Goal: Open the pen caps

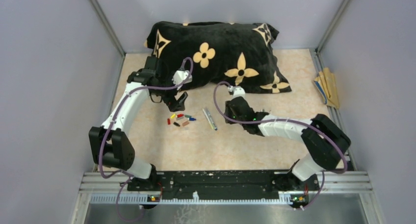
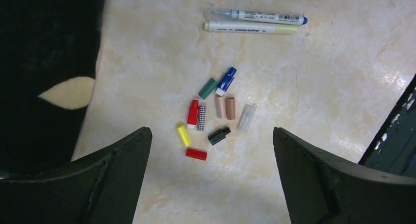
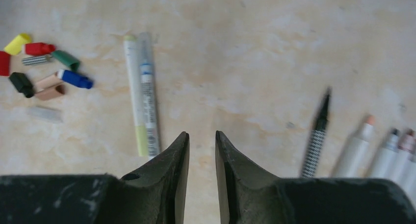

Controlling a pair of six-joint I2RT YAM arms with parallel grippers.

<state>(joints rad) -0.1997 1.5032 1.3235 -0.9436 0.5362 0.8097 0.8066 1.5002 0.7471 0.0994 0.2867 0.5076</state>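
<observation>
Several loose pen caps (image 2: 196,154) lie in a cluster on the beige tabletop: red, yellow (image 2: 183,135), black (image 2: 219,135), green (image 2: 208,87), blue (image 2: 226,81), tan and clear. They also show in the top view (image 1: 180,119) and the right wrist view (image 3: 39,49). Two pens (image 2: 252,22) lie side by side beyond them (image 1: 210,119). My left gripper (image 2: 211,132) hovers over the caps, open wide and empty. My right gripper (image 3: 201,134) has a narrow gap and holds nothing. It is just right of the two pens (image 3: 142,96). Several uncapped pens (image 3: 316,140) lie to its right.
A black pillow (image 1: 216,55) with tan flower prints lies across the back of the table and edges into the left wrist view (image 2: 44,47). Flat tan sticks (image 1: 327,87) lie at the right edge. Grey walls enclose the table.
</observation>
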